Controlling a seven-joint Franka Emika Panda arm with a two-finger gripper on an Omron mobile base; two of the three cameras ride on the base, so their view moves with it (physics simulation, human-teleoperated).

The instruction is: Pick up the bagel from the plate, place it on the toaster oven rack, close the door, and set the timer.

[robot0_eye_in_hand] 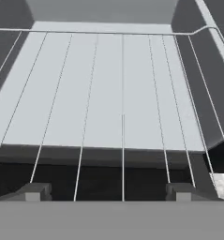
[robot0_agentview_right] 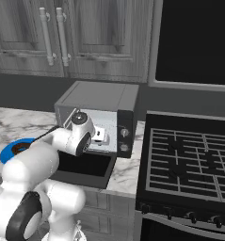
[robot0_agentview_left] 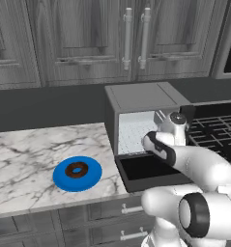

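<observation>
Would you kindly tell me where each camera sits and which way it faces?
Left base view: behind-left of the arm, facing the toaster oven, bagel on the plate; arm at lower right.
Right base view: behind-right, facing the oven and stove; arm at lower left.
Hand view: on the hand, looking into the oven along the rack; open pincer tips below.
Both base views share oven, plate, lowered door.

Glossy dark brown glaze is seen on the bagel (robot0_agentview_left: 77,170), on the smooth, matt blue plate (robot0_agentview_left: 92,179). Beside the plate, veined polished marble counter (robot0_agentview_left: 25,159); thin pale metal wire on the toaster oven rack (robot0_eye_in_hand: 123,93).
</observation>
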